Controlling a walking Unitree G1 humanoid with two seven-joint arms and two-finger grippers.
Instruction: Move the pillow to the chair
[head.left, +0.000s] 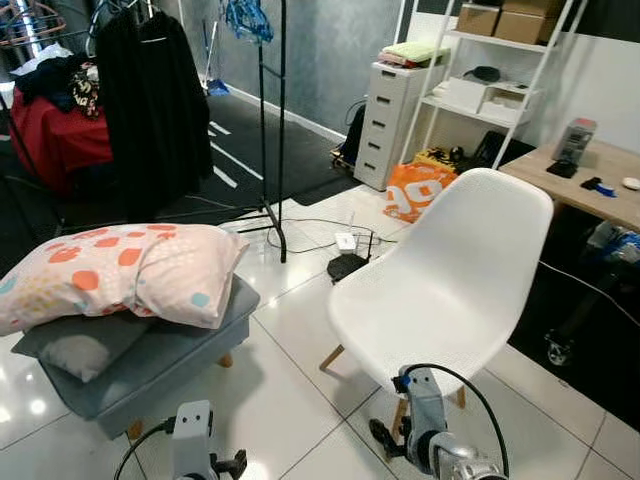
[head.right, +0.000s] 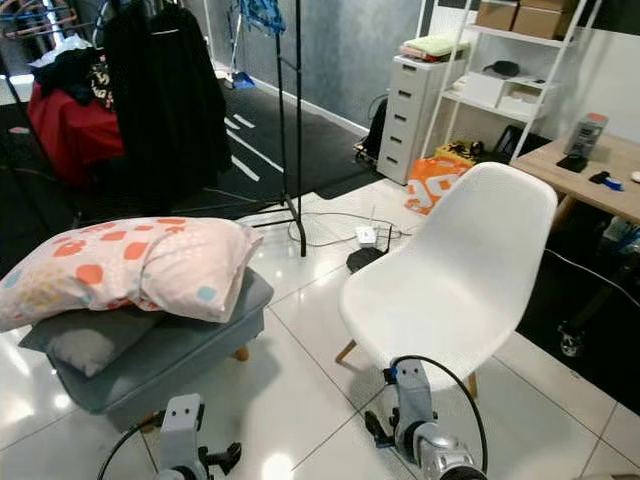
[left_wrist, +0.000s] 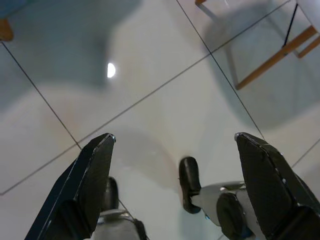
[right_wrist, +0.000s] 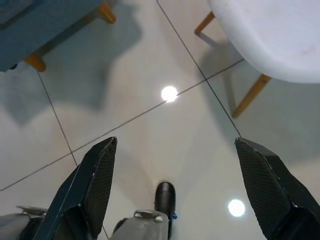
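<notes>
floor (head.left: 290, 400): glossy white tile | wall (head.left: 330, 50): grey | drawers (head.left: 385, 125): white

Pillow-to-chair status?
Nothing done yet. The dotted pillow lies on the grey footstool, atop a grey cushion. Both pincers, left and right, hang open over the floor, holding nothing. Left: grasp, carry and set on the white chair, seat bare.

The pillow (head.left: 120, 270) hides most of a grey cushion (head.left: 75, 348).
</notes>
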